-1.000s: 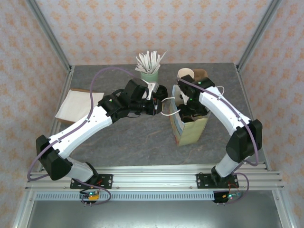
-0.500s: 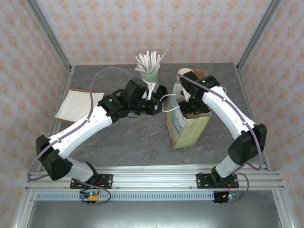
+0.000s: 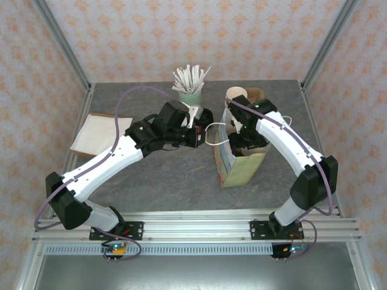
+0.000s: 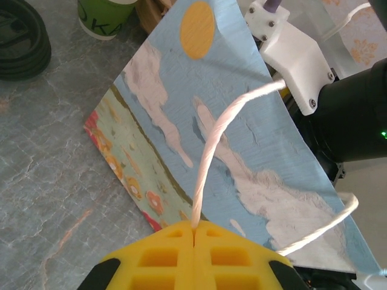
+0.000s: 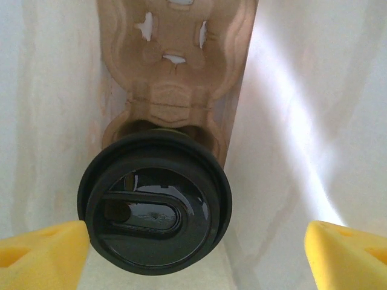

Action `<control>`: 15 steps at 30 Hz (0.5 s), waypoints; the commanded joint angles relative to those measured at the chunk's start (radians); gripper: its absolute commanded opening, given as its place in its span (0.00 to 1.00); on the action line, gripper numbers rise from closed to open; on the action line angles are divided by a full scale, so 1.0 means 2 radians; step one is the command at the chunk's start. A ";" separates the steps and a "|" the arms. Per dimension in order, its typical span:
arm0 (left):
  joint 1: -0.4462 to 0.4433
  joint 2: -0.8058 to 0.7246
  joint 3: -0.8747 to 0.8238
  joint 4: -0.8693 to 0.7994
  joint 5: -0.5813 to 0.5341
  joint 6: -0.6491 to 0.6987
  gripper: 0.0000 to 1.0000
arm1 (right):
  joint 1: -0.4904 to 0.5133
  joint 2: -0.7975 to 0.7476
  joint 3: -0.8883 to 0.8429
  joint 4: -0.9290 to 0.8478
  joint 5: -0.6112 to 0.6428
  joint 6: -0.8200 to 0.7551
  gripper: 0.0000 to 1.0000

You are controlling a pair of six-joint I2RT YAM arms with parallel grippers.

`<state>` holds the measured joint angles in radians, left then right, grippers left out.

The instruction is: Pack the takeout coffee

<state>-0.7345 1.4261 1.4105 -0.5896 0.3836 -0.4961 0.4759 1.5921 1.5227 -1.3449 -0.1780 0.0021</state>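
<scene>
Hanging inside the paper bag, the right gripper has its jaws spread wide and grips nothing. One yellow fingertip sits at 8 o'clock of the wrist view and the other at 4 o'clock.

The takeout coffee stands at the bottom of the bag, seated in a cell of the brown pulp carrier, which runs on toward 12 o'clock. Its black lid faces the camera (the cup body is hidden beneath it). The lid rim lies just beside the 8 o'clock fingertip; contact cannot be determined.

The left gripper is pinched tight on the white cord handle of the bag, beside the printed side with sky, clouds and a yellow sun.

From above, the bag stands upright at 3 o'clock of the table. Other items noted:
- The mug of white sticks is at 12 o'clock.
- A stack of cups is just behind the bag at 1 o'clock.
- Beige sheets lie at 9 o'clock.
</scene>
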 commanded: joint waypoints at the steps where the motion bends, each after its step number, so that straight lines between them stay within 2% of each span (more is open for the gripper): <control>1: -0.004 -0.021 -0.009 -0.018 -0.014 0.005 0.00 | -0.002 -0.003 -0.006 0.000 0.011 0.003 0.92; 15: -0.004 -0.025 -0.015 -0.018 -0.015 0.005 0.00 | -0.002 -0.019 0.029 -0.015 -0.002 0.006 0.95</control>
<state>-0.7345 1.4048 1.3842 -0.6067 0.3798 -0.4961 0.4759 1.5890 1.5433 -1.3460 -0.1844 0.0025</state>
